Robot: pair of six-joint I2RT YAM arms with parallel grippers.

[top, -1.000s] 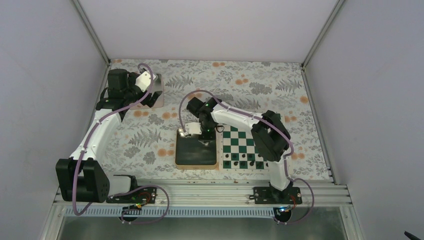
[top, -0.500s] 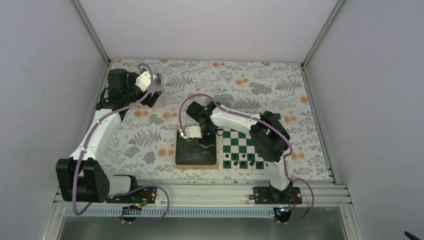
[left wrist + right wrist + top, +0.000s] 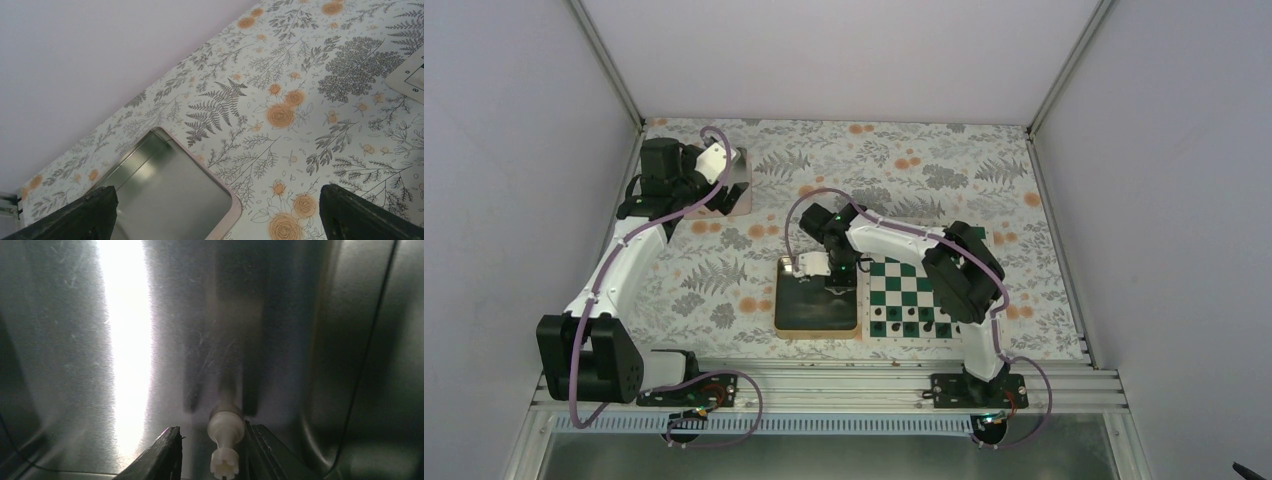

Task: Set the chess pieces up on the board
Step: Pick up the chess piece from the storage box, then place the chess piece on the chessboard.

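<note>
My right gripper (image 3: pixel 836 286) hangs down inside the gold-rimmed tray (image 3: pixel 789 325), left of the green and white board (image 3: pixel 911 283). In the right wrist view its jaws (image 3: pixel 210 430) are open around a tiny white chess piece (image 3: pixel 225 437) with a notched top. The piece rests against the right finger (image 3: pixel 262 450), and a gap shows at the left finger (image 3: pixel 165 452). My left gripper (image 3: pixel 722 190) is wide open and empty above a corner of a silver tray (image 3: pixel 165 190) at the far left. No other white pieces show.
Several black pieces (image 3: pixel 911 326) stand on the board's near rows. The silver tray (image 3: pixel 742 185) lies at the far left of the floral table cloth (image 3: pixel 944 170). Grey walls close in the table at the back and sides.
My right gripper has moved a little nearer and lower into the gold-rimmed tray. The left arm has not moved.
</note>
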